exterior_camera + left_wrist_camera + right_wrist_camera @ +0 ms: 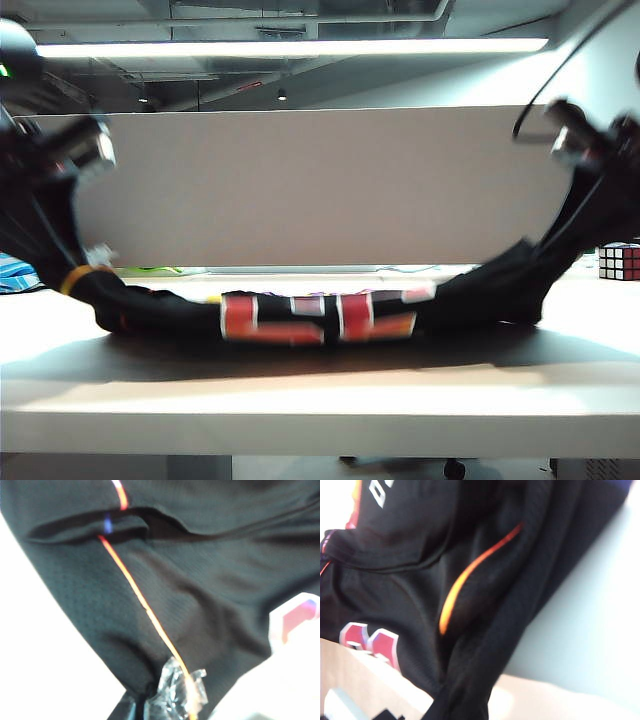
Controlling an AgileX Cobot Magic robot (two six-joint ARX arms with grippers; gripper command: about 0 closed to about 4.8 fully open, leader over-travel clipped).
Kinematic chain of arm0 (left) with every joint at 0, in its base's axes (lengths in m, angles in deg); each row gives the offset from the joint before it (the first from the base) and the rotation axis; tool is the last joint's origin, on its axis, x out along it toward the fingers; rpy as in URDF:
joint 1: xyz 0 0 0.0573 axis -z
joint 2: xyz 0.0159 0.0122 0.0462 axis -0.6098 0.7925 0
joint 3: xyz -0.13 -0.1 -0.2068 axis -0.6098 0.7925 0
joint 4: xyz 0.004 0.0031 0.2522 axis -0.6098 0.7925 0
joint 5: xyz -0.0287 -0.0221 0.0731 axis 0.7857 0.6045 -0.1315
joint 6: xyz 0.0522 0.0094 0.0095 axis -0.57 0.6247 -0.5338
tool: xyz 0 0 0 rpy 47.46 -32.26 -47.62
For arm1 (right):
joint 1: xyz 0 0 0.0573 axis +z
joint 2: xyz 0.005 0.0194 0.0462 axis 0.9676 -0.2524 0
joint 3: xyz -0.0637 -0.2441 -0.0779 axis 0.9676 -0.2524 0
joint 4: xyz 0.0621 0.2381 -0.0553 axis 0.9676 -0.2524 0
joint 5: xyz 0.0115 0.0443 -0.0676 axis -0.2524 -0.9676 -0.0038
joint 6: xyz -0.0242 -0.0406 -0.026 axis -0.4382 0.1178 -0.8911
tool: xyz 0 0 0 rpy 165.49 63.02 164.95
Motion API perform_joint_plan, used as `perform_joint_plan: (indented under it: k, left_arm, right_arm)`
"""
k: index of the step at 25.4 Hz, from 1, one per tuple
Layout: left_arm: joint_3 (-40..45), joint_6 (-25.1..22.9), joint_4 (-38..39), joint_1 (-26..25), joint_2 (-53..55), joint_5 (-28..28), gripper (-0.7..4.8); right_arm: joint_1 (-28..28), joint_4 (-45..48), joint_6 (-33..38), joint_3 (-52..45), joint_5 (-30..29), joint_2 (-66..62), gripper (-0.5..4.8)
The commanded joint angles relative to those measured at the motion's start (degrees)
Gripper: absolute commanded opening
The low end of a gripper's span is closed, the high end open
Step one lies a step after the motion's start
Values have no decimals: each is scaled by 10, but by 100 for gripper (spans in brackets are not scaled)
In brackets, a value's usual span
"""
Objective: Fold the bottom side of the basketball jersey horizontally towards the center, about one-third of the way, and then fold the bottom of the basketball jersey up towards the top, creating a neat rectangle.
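Blurrily, both grippers' fingers, left (167, 707) and right (427, 711), clenched on the black basketball jersey (320, 315).

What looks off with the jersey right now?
The basketball jersey is no flat rectangle: it sags in a bunched rope across the table, both ends pulled up. The left gripper and the right gripper are shut on its ends. Wrist views show gathered creases. Nothing looks torn.
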Motion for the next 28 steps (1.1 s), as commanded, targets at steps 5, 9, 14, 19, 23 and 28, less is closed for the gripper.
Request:
perform_joint_plan:
  k: [5,9,14,19,23,28]
  left_arm:
    - [4,-59,165,0,-200,-36,-6]
    - [4,-7,49,-1,-218,-36,-6]
    - [3,18,-103,-1,-118,-48,-6]
    - [2,44,-302,-1,7,-94,-6]
    - [2,43,-419,-1,66,-126,183]
    - [-1,39,-457,-10,73,-143,257]
  right_arm:
    - [1,-167,-52,1,40,223,-6]
    - [0,-104,-12,2,70,240,-5]
    - [-1,52,32,17,70,128,-5]
    - [-1,124,28,123,66,-56,18]
    - [-1,172,31,174,32,-129,311]
    - [-5,163,32,209,24,-142,368]
